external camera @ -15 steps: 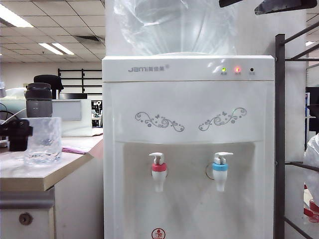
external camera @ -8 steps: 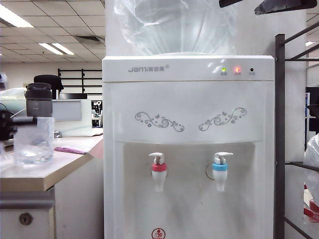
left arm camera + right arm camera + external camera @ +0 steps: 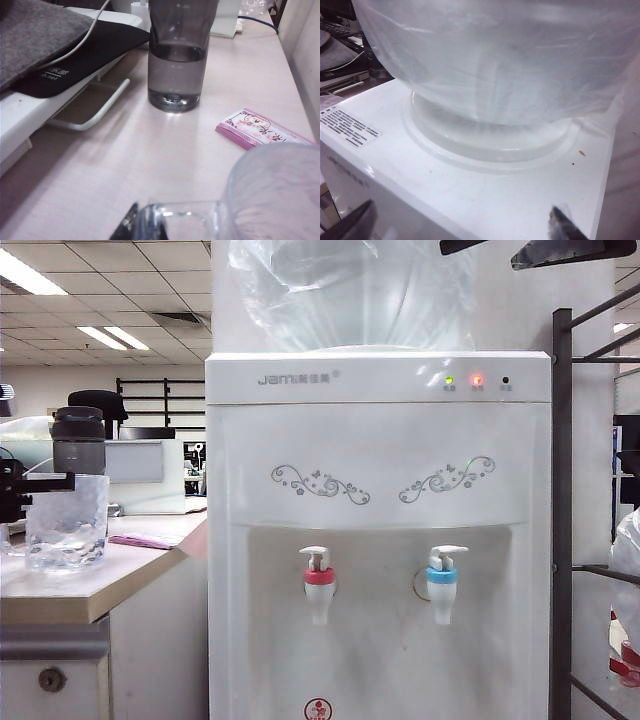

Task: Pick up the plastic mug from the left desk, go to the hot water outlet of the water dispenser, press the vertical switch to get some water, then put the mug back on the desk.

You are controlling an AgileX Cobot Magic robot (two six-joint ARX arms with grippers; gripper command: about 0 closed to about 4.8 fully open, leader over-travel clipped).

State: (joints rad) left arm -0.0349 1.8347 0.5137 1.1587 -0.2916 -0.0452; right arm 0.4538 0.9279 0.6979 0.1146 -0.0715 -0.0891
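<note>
Plastic mug (image 3: 67, 522) now further left, left hand (image 3: 30, 490) clamped.

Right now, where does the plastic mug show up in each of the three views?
Exterior view: mug stands on the desk at far left, the left gripper shut on its handle.
Left wrist view: mug fills the near corner, handle between the jaws.
Right wrist view: just its rim at the left edge, beside the dispenser top and big bottle, with the right gripper open.
Shared landmark: the dark bottle behind the mug.
</note>
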